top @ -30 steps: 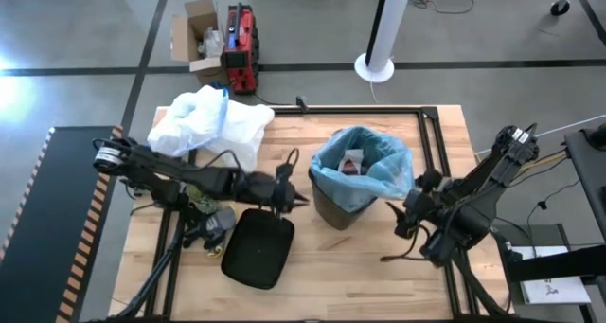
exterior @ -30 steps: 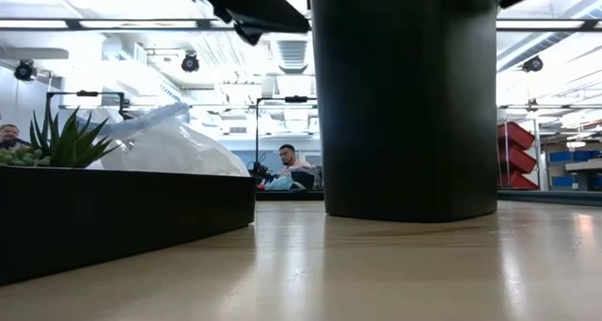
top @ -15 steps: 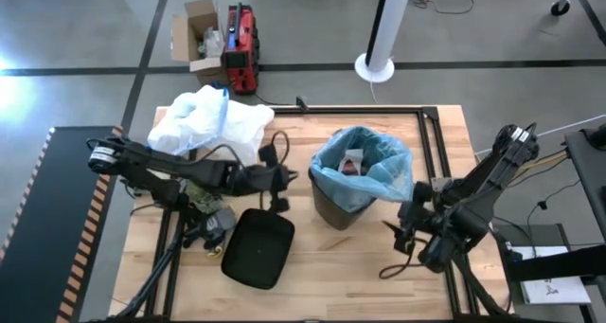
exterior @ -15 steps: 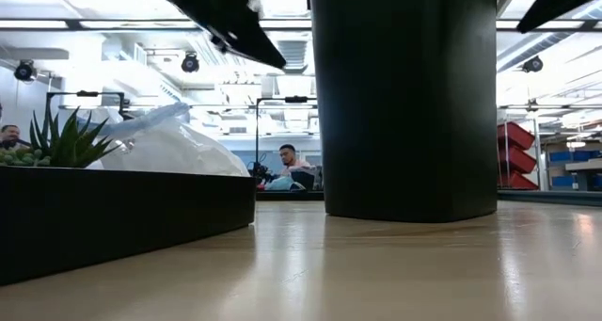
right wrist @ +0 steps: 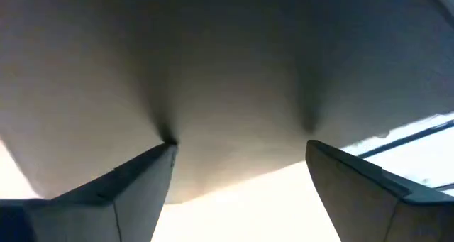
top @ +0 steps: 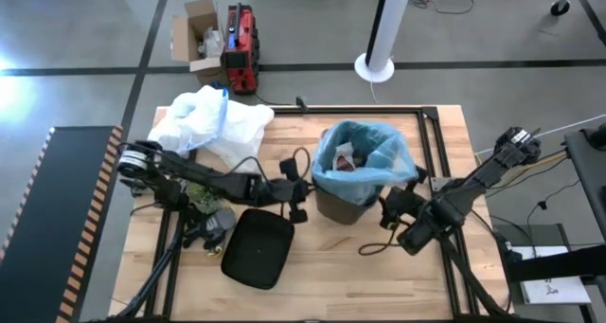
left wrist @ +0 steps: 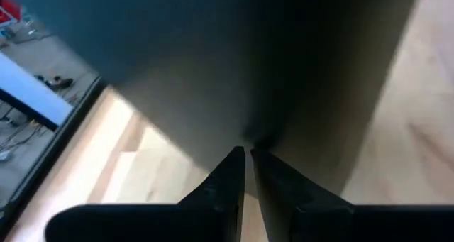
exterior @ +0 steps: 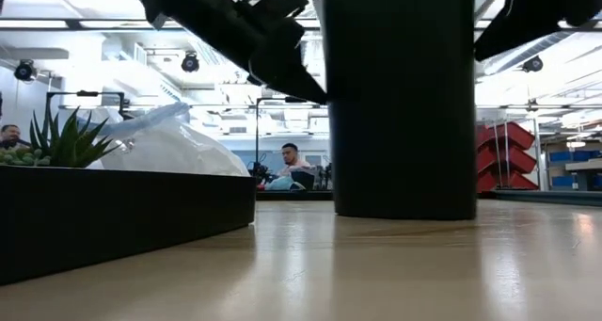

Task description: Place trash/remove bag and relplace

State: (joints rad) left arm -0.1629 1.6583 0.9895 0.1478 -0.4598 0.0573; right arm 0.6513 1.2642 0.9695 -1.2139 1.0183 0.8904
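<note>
The dark bin stands on the table's middle, lined with the light-blue bag, whose edge folds over the rim. Trash lies inside it. My left gripper is shut, with its tips at the bin's left wall. My right gripper stands open against the bin's right side. In the low view the bin rises between both grippers. My left gripper touches the bin's left wall partway up with its shut fingertips. It comes from the table's left, slanting down. The bin stands upright on the table. My right gripper has both open fingertips against the bin's right wall, coming from the table's right and slanting down.
A white plastic bag lies at the far left. A black tray sits near the front left, with a green plant beside it. A black frame borders the table behind and right of the bin. People sit in the room beyond.
My left gripper has come down and toward the table's right until its shut tips meet the bin. My right gripper has come down and toward the table's left, up to the bin's other side, still open. The bin has slid a little toward the far edge.
</note>
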